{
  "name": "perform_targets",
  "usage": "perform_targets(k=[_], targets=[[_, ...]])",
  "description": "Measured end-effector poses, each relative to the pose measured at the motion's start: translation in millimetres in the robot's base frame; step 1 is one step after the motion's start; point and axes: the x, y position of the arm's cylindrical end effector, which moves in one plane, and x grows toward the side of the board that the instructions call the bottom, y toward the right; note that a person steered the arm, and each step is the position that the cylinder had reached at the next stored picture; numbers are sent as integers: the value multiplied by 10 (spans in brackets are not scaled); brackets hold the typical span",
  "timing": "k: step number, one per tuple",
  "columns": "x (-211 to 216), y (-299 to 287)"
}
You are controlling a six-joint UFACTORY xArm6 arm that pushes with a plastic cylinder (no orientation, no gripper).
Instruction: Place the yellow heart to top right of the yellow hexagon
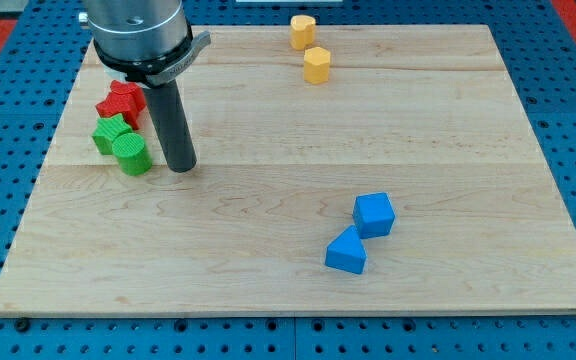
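The yellow heart sits near the view's top edge of the wooden board, a little right of centre. The yellow hexagon lies just below it and slightly to its right; the two are almost touching. My tip rests on the board at the view's left, far from both yellow blocks. It stands just right of a green round block, with a small gap between them.
A green star and a red star-like block cluster with the green round block at the view's left, left of the rod. A blue cube and a blue triangle lie at the lower right.
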Motion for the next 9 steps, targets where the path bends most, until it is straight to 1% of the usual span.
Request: perform_targets(k=[2,5,6,7,9], targets=[[-136,0],[-174,0],[-265,0],[-529,0],[-1237,22]])
